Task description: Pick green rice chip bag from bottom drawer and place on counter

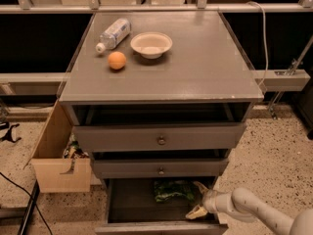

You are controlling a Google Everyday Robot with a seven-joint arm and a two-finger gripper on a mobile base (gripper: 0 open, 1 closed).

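Light wooden open-top box [57, 173] on the floor left of the cabinet, with a jumble of colourful packets [73, 151] inside; can't tell what they are. On the flat grey desk [205, 67], left part: clear plastic water bottle [113, 33] lying on its side, white cap toward the front-left, pale label with unreadable print. Round orange fruit [117, 60] just in front of it, apart. Shallow round white bowl [151, 44] right of the bottle, upright.

Below are two grey upper drawers with small round knobs [160, 140], each pulled out a little, contents hidden. Bottom drawer [128, 207] is pulled open, dark grey inside, plain grey front. Crinkled shiny green rice chip bag [170, 190] lies flat at the drawer's back, right of centre; mixed dark and light green patches, no readable lettering.

Pincer [194, 199] on the off-white arm [254, 210] reaches in from the right, inside the drawer just beside the bag's right edge. Contact unclear. Its cream fingers [196, 212] are spread wide, nothing between them.
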